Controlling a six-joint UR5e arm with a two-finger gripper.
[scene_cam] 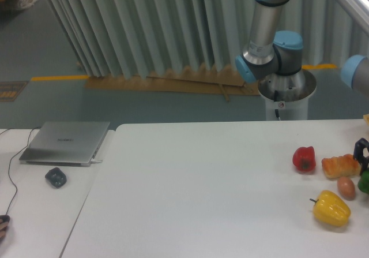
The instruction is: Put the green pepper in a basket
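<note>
Peeking in at the table's [202, 183] right edge, the green pepper [364, 183] is mostly cut off — its axis can't be read. A dark gripper [361, 152] sits just above it; finger state unclear. Nearby: egg [346, 187], bread [340, 165], yellow pepper [331, 208], red pepper [304, 159].

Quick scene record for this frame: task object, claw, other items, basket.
green pepper: at the right edge, cut off by the frame
claw: dark part at the right edge just above the green pepper; open or shut cannot be told
red pepper: on the table, left of the bread
egg: between the bread and the yellow pepper
laptop: closed, on the left table
basket: none in view
</note>
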